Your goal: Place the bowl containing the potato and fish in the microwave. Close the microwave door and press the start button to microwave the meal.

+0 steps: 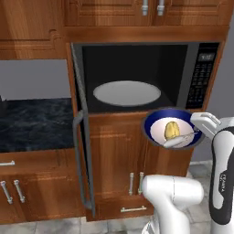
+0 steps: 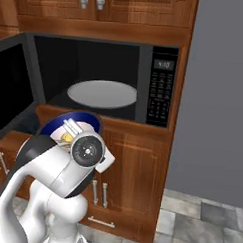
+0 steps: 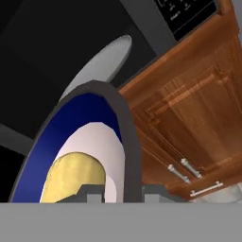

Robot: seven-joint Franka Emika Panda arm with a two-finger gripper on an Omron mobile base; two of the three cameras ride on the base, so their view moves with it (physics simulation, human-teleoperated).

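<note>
I hold the blue bowl (image 1: 157,119) tilted in front of the cabinet, just below the microwave (image 1: 189,77) and toward its right end. The yellow potato (image 1: 171,130) and the pale fish (image 1: 181,140) lie inside it. My gripper (image 1: 197,130) is shut on the bowl's right rim. The hand view shows the rim of the bowl (image 3: 80,127) running between the fingertips, with the potato (image 3: 75,177) close by. The microwave door (image 1: 81,137) stands swung open to the left. The turntable (image 1: 127,93) lies bare in the black cavity. The bowl (image 2: 81,119) peeks out over my wrist.
A dark stone countertop (image 1: 32,123) runs left of the open door. Wooden cabinet doors (image 1: 119,155) with bar handles sit under the microwave, and more cabinets hang above. The control panel (image 2: 160,90) is on the microwave's right side. A grey wall (image 2: 219,98) stands further right.
</note>
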